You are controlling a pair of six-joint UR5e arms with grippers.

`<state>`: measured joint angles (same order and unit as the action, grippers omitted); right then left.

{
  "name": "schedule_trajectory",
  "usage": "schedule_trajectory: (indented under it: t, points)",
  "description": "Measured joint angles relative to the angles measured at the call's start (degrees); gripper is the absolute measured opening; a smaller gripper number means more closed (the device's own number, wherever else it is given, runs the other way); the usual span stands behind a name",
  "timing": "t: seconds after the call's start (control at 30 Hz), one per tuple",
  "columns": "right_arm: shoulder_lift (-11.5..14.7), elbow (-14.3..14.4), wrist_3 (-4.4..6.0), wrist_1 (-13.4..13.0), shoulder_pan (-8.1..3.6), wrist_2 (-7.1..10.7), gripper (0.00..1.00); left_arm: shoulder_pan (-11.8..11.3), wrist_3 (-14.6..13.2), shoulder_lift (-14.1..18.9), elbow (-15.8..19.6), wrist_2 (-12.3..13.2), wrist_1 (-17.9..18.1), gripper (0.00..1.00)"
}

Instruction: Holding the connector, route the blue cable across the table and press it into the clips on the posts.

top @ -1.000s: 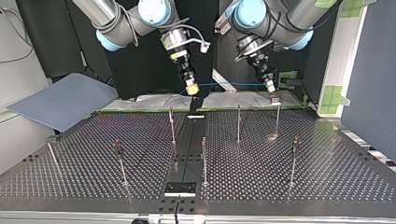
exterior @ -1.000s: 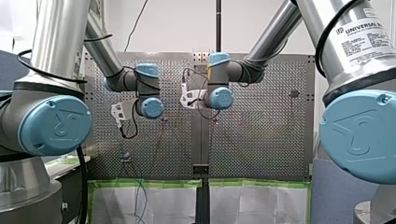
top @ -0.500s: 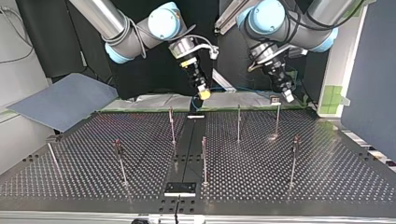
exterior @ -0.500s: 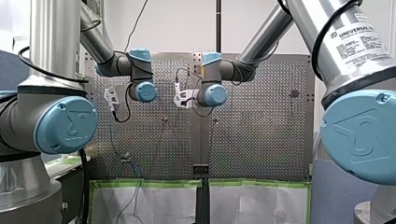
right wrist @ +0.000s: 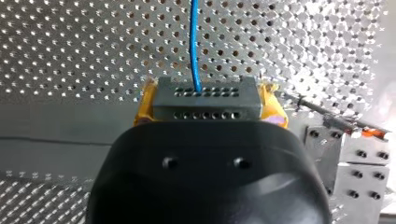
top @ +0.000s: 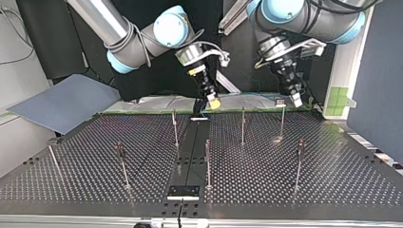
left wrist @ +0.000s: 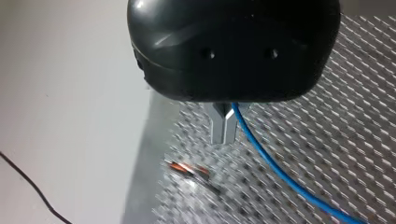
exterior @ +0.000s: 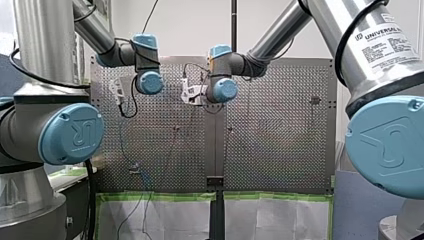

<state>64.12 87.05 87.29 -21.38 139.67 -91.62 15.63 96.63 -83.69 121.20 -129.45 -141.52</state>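
Right wrist view first: my right end effector (right wrist: 208,105) is clamped on the grey connector (right wrist: 205,95), yellow pads (right wrist: 144,106) squeezing its two short sides. The blue cable (right wrist: 194,42) shoots straight out of the connector's perforated face.

Over to the left wrist view. On my left end effector (left wrist: 223,139) the metal fingers (left wrist: 217,126) are drawn together, and the cable comes out at their root and trails away. It reads as pinched there.

Top view shows both end effectors hanging above the far edge of the table (top: 309,190), the cable strung between them. The posts (top: 243,124) stand out on the plate, and the clips (top: 280,100) look unthreaded.

Now, the handling. That cable looks thin, light and limp, so it will sag and swing wherever it is not supported, and its smooth jacket may slide through metal fingers. The connector is the rigid part and the sensible hold: flat sides, firm squeeze, as it is now. The weak spot is likely where the cable enters the block, so tension wants to run along the cable, not bend it sideways. For pressing in, a second hold close beside the clip should serve best.
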Motion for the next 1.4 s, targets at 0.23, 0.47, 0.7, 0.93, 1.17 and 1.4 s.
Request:
schedule_trajectory:
  t: [0.23, 0.47, 0.7, 0.93, 1.17, 1.4]
  points:
    - [-0.1, -4.1, 1.08, 4.1, 0.18, -0.14, 0.0, -0.3, 0.6, 1.2, -1.4, 2.9, -4.2, 0.0]
    - [-0.2, -7.5, 1.55, 6.8, 0.29, -0.02, 0.0, -0.6, 1.1, 0.9, -1.5, 3.0, -7.5, 0.0]
    - [-0.3, -10.7, 1.58, 9.7, 0.65, 0.14, 0.0, -2.2, 1.1, 0.7, -2.1, 5.0, -11.4, 0.0]
    - [-1.7, -14.3, 1.58, 11.7, 0.83, 0.76, 0.0, -3.5, 1.0, 0.0, -4.9, 6.9, -13.6, 0.0]
    - [-4.0, -17.9, 1.58, 13.3, 1.12, 0.94, 0.0, -5.0, 1.1, -2.1, -7.1, 7.6, -14.5, 0.0]
    - [-5.8, -21.5, 1.58, 14.4, 0.99, 1.0, 0.0, -6.8, 1.0, -2.4, -7.9, 8.8, -13.9, 0.0]
